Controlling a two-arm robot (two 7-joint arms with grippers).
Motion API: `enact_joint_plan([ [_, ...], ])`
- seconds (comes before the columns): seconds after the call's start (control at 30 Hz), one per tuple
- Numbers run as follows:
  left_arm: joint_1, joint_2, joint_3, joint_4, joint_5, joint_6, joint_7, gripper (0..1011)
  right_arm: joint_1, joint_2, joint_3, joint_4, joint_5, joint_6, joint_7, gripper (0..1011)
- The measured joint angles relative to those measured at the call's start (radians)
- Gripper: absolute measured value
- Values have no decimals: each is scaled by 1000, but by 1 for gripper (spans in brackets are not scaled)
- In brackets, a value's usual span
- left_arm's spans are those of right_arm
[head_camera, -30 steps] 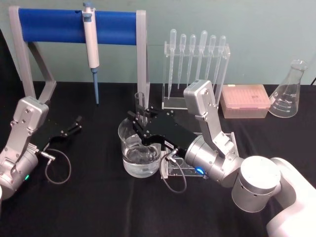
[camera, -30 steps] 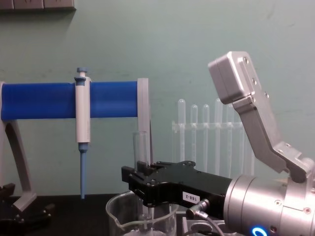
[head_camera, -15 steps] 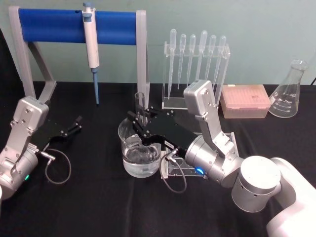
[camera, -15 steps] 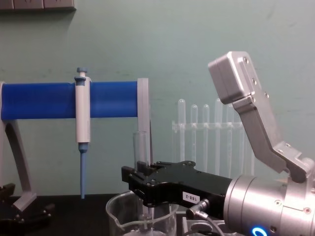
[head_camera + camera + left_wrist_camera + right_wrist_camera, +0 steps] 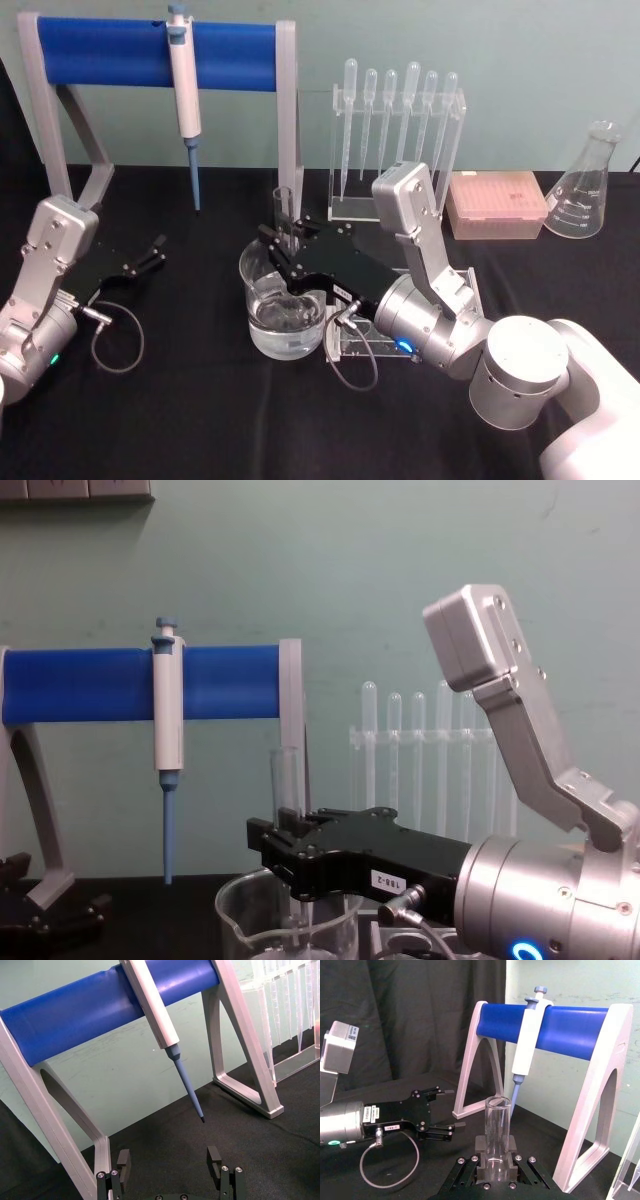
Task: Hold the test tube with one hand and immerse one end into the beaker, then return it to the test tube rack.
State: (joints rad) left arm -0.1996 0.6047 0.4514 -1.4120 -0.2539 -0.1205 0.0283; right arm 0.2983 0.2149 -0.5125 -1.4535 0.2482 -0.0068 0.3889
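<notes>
Test tube (image 5: 284, 212) stands in the beaker (image 5: 283, 318), clamped by our right gripper (image 5: 283, 240); a tilted withdrawal could knock the 12 o'clock rim. Left gripper (image 5: 152, 252) idles agape at 9 o'clock.

Tube (image 5: 283, 208) low end hidden behind right hand (image 5: 284, 240) in head view. Cannot tell if tip sits in water. Beaker (image 5: 232, 920) cut off by bottom edge in chest view. Rack (image 5: 352, 347) mostly hidden under right arm. Left hand (image 5: 169, 1160) base cut off by bottom edge in left wrist view. Tube bottom hidden inside right hand's grip in right wrist view.
</notes>
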Motion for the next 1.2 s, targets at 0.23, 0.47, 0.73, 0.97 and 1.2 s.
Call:
enact_joint_plan([
  [0.23, 0, 0, 0, 0, 0, 0, 0, 1000, 0, 0, 0, 0, 0, 0, 0, 225],
  [0.47, 0, 0, 0, 0, 0, 0, 0, 1000, 0, 0, 0, 0, 0, 0, 0, 225],
  [0.73, 0, 0, 0, 0, 0, 0, 0, 1000, 0, 0, 0, 0, 0, 0, 0, 225],
  [0.97, 0, 0, 0, 0, 0, 0, 0, 1000, 0, 0, 0, 0, 0, 0, 0, 225],
  [1.2, 0, 0, 0, 0, 0, 0, 0, 1000, 0, 0, 0, 0, 0, 0, 0, 225],
])
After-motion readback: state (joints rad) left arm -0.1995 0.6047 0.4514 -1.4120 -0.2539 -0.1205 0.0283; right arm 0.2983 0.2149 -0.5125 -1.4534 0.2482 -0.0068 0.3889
